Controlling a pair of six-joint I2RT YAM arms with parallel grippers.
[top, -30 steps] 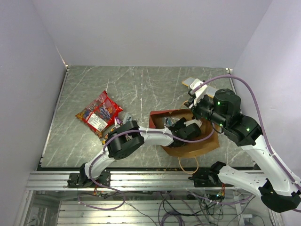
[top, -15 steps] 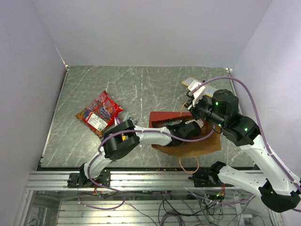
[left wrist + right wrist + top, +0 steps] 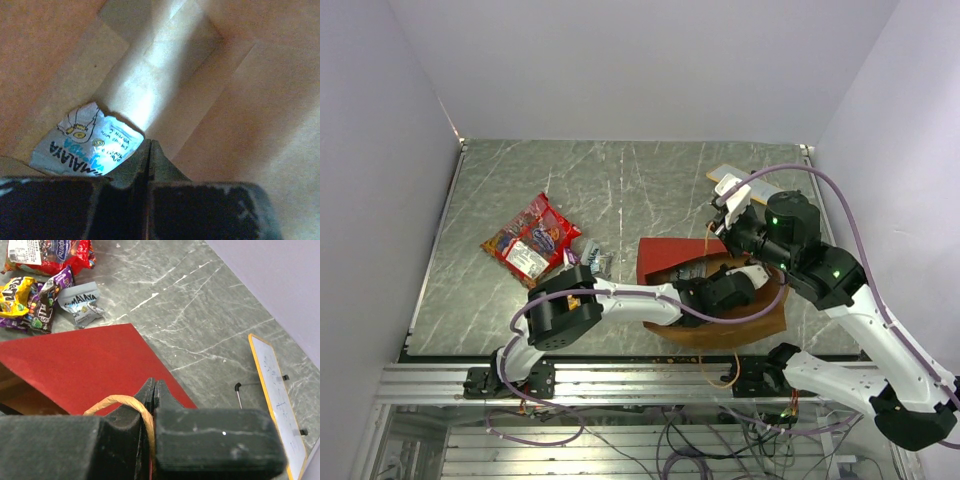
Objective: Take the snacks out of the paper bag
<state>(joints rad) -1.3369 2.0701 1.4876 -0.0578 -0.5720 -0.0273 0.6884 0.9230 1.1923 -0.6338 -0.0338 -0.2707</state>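
The bag (image 3: 760, 320) is laid at 4 o'clock on the desk (image 3: 620, 190), its handle (image 3: 120, 402) pinched by the right hand (image 3: 155, 390). Inside, the left hand (image 3: 150, 144) is pressed shut against a blue packet (image 3: 85, 145); a grip cannot be told. Next, the packet should be drawn out gently.

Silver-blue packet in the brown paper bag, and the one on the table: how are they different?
The silver-blue packet inside lies in the brown paper bag, by the shut left jaws; the silver-blue packet outside lies on the grey table. The inside one looks flat, the outside one crumpled. Both show the same lettering.
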